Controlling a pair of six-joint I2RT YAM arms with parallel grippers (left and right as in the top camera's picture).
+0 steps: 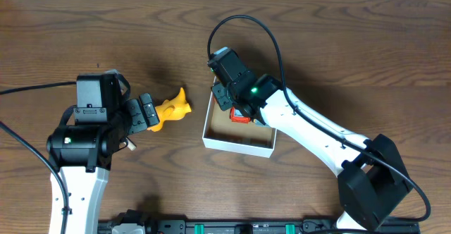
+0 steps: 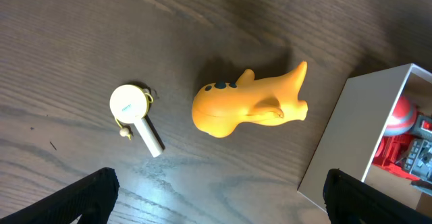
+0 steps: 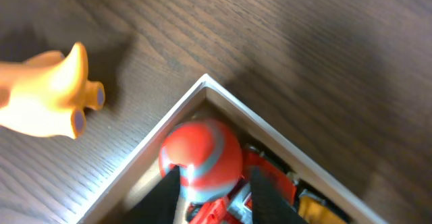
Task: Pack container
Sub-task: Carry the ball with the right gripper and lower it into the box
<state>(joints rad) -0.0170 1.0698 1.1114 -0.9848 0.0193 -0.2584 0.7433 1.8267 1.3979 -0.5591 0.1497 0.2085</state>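
Note:
The container, a small white-walled box with a tan inside, sits at mid table. My right gripper is held above its far left corner, partly open over a red toy with a grey stripe. The fingers are above the toy's round head, over the box corner. A yellow animal toy lies on the table left of the box. My left gripper is open and empty just left of it. In the left wrist view the yellow toy lies ahead of the spread fingers, beside the box wall.
A small white round disc with a short handle lies on the wood left of the yellow toy; it also shows in the overhead view. More red and yellow toy parts lie inside the box. Cables run across the left and far side.

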